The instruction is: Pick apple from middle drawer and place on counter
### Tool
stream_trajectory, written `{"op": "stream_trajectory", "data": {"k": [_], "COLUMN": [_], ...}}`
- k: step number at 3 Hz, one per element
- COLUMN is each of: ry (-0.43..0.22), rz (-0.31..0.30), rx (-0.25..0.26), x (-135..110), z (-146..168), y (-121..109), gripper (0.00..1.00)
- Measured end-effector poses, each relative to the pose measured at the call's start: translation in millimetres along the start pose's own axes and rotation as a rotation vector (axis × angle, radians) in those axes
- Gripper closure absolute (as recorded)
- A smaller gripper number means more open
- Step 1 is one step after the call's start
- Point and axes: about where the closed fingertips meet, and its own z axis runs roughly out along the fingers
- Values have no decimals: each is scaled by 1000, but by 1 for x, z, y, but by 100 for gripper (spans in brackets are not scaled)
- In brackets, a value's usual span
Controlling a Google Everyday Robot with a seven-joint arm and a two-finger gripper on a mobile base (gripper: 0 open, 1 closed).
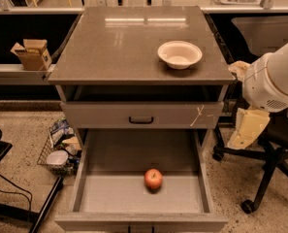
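Observation:
The apple [153, 178], small and red-orange, lies on the grey floor of the open middle drawer [109, 194], a little right of centre and toward the front. The counter [119, 42] is the grey-brown top of the cabinet above it. My white arm comes in from the right edge. My gripper [248, 128], a cream-coloured part, hangs below the arm, to the right of the cabinet at the height of the closed drawer. It is well apart from the apple and holds nothing that I can see.
A white bowl [179, 54] sits on the counter's right side. A closed drawer front [141, 114] with a string mark lies above the open drawer. A cardboard box [32, 54] and a wire basket [58, 149] are at the left, an office chair [269, 164] at the right.

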Motion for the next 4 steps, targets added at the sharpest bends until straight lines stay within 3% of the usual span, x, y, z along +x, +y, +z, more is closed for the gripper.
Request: {"op": "stream_trajectory", "data": {"k": [1, 3, 4], "ry": [-61, -215, -253], "rz": [21, 52, 77], "rx": [-29, -160, -151], "x": [-6, -25, -29], "z": [46, 205, 275], "y": [18, 117, 126], "gripper": [0, 0, 0]}}
